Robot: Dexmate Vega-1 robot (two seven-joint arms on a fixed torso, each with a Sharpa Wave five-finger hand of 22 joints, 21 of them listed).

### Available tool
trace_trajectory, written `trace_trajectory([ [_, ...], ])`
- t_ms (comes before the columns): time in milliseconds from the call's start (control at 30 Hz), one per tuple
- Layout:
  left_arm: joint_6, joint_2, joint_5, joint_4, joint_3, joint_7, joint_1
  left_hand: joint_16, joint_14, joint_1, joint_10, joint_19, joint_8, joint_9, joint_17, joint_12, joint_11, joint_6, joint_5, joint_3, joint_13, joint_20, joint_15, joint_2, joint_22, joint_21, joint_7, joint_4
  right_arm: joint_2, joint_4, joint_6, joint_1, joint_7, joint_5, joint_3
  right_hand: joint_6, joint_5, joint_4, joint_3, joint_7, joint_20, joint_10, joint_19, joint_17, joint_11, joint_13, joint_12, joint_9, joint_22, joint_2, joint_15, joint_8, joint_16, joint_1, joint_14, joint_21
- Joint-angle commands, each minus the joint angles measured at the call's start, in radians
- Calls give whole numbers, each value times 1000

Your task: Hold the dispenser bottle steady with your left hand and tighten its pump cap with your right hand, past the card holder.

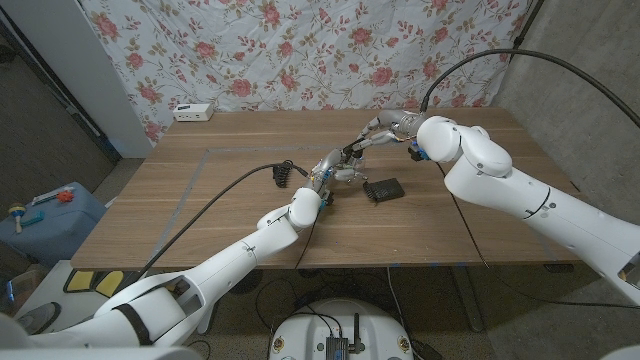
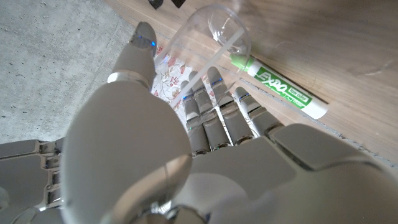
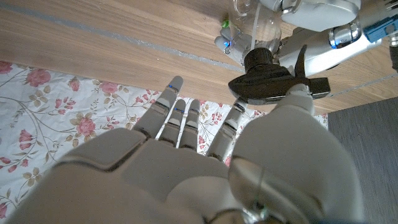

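Left hand (image 1: 325,178) grips the clear bottle (image 2: 208,46) mid-counter (image 1: 200,200), fingers (image 2: 217,112) wrapped round it; contents cannot be told. A green marker (image 2: 280,87) lies just beside the bottle. Right hand (image 1: 375,135) is at the black pump cap (image 3: 270,78), fingers (image 3: 180,118) extended, thumb touching it. Card holder (image 1: 384,188) lies near, right of the bottle. A white box (image 1: 193,111) sits at the far edge.

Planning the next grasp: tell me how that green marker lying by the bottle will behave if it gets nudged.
The green marker lies on its side on the wooden table beside the clear bottle that the left hand holds. Its round barrel would probably roll if bumped sideways. It looks rigid and likely light. The smooth plastic may slip under a loose pinch.
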Motion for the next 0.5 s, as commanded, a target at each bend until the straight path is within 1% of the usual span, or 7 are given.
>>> trace_trajectory([
  [33,6,-2,-4,1,0,2,1,0,10,-178,14,2,6,4,3,4,-10,183,0,150,1,-38,-53,183,4,5,-29,152,17,-44,-169,39,-22,-117,-122,225,-4,1,-9,198,3,18,18,0,6,1,8,4,2,-1,3,2,7,-7,14,5],
  [100,5,-2,-5,4,0,2,0,0,11,-179,13,1,5,4,3,4,-10,182,0,150,1,-37,-55,183,4,5,-29,153,23,-49,-197,46,-23,-147,-149,231,-5,1,-11,202,5,30,22,0,11,0,10,4,2,-2,2,2,8,-7,20,4],
  [167,4,-3,-6,6,0,2,-1,0,11,-180,13,1,5,4,3,4,-11,182,0,151,2,-37,-56,184,4,5,-29,154,25,-52,-215,52,-23,-173,-172,239,-6,1,-12,202,5,34,27,-1,10,0,9,4,2,-1,0,3,10,-7,32,4],
  [267,0,-5,-6,12,1,1,-4,0,12,-183,12,1,4,3,2,3,-9,180,0,151,2,-36,-55,185,4,4,-31,155,33,-54,-245,51,-31,-200,-191,247,-6,-2,-11,206,4,47,35,-2,8,0,11,4,2,0,-2,2,10,-1,39,5],
  [333,-3,-6,-7,17,2,-1,-7,-1,12,-184,12,1,4,3,2,3,-9,180,0,151,2,-35,-55,184,4,5,-31,155,42,-53,-285,61,-34,-249,-225,256,-6,-2,-11,208,5,53,41,-3,8,0,11,4,2,2,-5,3,12,-1,52,5],
  [400,-4,-7,-7,18,2,0,-9,-1,12,-185,11,1,5,3,2,3,-10,181,0,152,3,-35,-54,185,4,5,-31,156,47,-53,-299,62,-35,-258,-231,269,-6,-3,-12,207,6,64,45,-3,12,0,12,4,2,2,-6,6,12,0,58,4],
  [500,-6,-8,-6,22,3,-1,-12,-2,11,-185,12,1,4,3,2,4,-10,179,0,153,3,-34,-55,185,4,4,-32,156,60,-47,-329,67,-43,-291,-254,295,-8,-1,-14,213,5,86,65,-3,6,-1,14,4,3,4,-9,10,17,-2,82,7],
])
